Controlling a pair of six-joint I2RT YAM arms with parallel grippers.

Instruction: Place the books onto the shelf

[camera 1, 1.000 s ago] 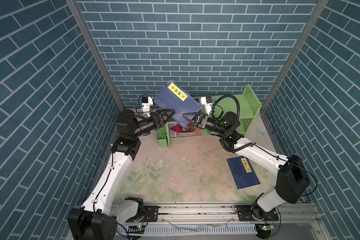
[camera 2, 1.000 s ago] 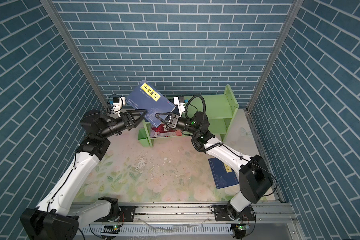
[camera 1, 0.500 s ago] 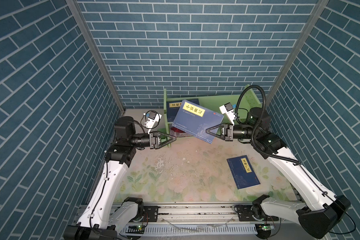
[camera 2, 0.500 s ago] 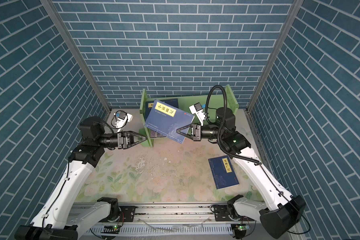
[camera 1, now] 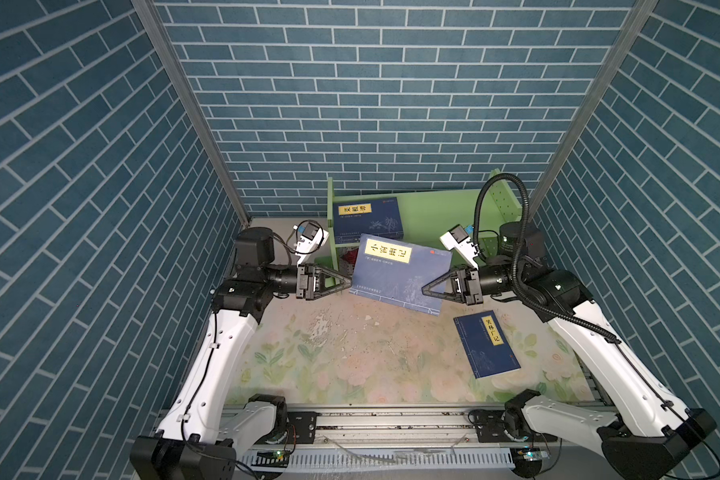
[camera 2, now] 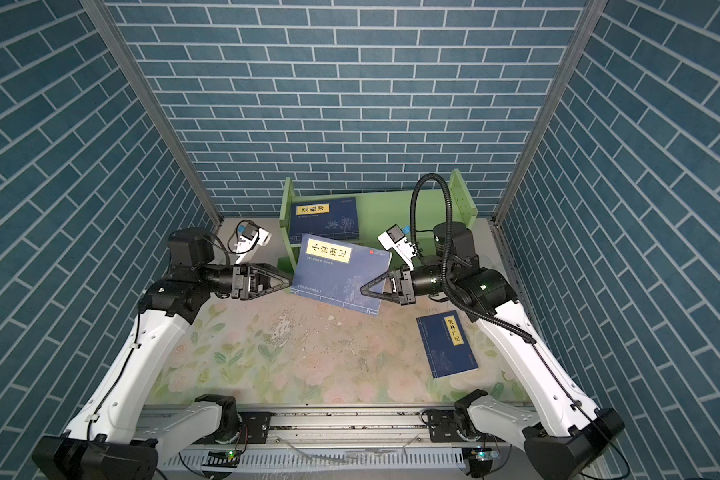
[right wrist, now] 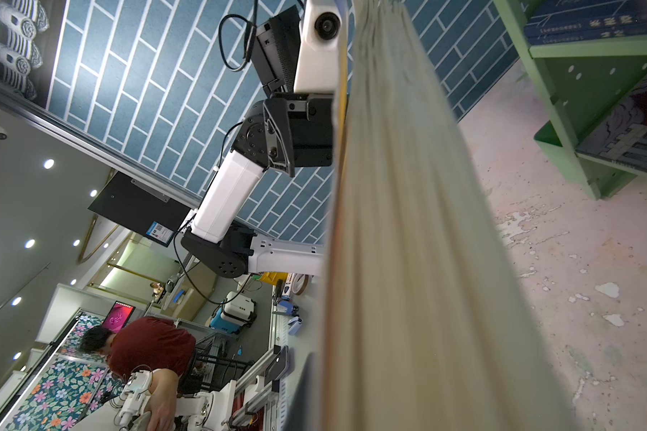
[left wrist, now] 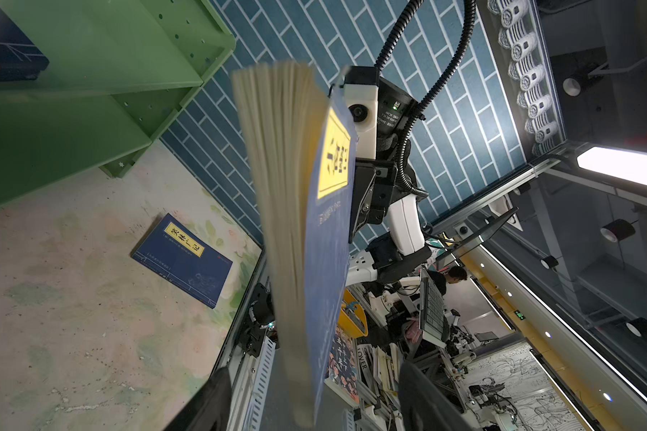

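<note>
My right gripper is shut on the right edge of a dark blue book with a yellow label, held tilted in the air in front of the shelf. My left gripper is open at the book's left edge. In the left wrist view that book passes between the spread fingers without touching them. A second blue book lies on the shelf's upper tier. The red-and-grey book lies on the lower tier. A third blue book lies flat on the table at the right.
The light green shelf stands against the back brick wall, its perforated side panel just behind my right arm. Brick walls close in both sides. A rail runs along the flowered table's front edge.
Both arms have pulled back from the shelf's left end. The held book has come down and forward over the table. My left gripper's jaws have spread wider at its edge.
</note>
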